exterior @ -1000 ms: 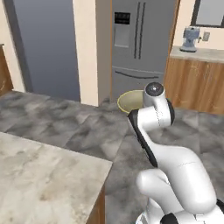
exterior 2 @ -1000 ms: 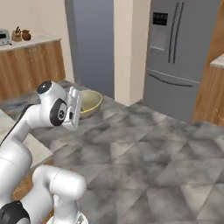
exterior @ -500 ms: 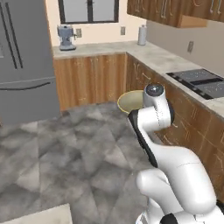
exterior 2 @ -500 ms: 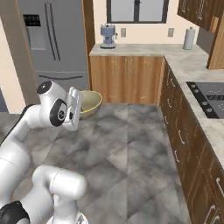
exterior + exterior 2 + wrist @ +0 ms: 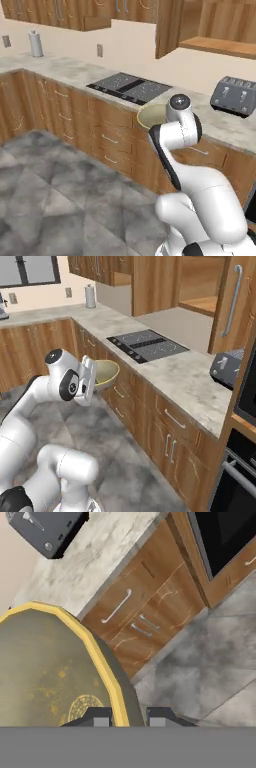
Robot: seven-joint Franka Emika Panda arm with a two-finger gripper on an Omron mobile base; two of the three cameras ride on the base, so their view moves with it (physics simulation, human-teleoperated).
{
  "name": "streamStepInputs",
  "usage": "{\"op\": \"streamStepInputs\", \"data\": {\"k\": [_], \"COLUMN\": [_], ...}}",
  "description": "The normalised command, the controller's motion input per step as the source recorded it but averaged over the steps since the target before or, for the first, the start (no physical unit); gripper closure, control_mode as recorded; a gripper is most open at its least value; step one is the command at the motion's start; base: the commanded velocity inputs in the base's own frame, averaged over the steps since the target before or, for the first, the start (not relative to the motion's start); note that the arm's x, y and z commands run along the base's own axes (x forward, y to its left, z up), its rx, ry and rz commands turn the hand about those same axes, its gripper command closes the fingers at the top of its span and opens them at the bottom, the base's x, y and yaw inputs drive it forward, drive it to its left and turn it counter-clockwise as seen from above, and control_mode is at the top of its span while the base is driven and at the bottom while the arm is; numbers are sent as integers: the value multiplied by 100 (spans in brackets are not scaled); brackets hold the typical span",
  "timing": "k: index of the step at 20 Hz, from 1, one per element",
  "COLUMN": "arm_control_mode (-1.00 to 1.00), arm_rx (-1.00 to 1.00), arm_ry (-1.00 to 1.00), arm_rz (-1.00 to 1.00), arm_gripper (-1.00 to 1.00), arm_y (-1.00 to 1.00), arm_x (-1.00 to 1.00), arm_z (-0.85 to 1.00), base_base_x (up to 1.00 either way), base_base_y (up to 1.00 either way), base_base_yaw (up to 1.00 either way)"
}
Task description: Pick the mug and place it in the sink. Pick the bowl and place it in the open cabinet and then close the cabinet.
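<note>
A long grey marbled stone counter [image 5: 185, 381] on medium-brown wooden drawer fronts [image 5: 107, 137] runs past me, with the medium-brown wooden wall cabinet [image 5: 207, 296] above it — its door [image 5: 232, 303], with a long silver bar handle, stands open and the wooden shelf inside is bare. A flat black cooktop [image 5: 147, 346] is set into the counter, and further along sits a dark grey 4-slot toaster [image 5: 234, 96], well apart from the cooktop. A dark oven front [image 5: 240, 456] shows at the end of the drawer run.

I carry the wide olive-beige bowl [image 5: 105, 373] out in front of the drawers, level with the counter edge and clear of it. In the hand view my gripper [image 5: 122, 719] is clamped on the bowl's yellowish rim, 1 finger [image 5: 100, 718] inside the bowl and the other outside the greyish wall. A small grey cylinder [image 5: 90, 296] stands on the counter in the far corner.
</note>
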Motion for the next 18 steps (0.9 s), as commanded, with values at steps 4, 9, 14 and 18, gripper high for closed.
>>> {"op": "streamStepInputs", "data": {"k": [4,9,14,18], "arm_control_mode": [100,100,100,100], "arm_rx": [0,0,0,0], "arm_ry": [0,0,0,0], "arm_rz": [0,0,0,0], "arm_gripper": [100,100,100,100], "arm_y": [0,0,0,0], "arm_x": [0,0,0,0], "arm_z": [0,0,0,0], "base_base_x": [0,17,14,11], "base_base_y": [-15,17,60,94], "base_base_yaw": [-56,-60,-70,-51]}}
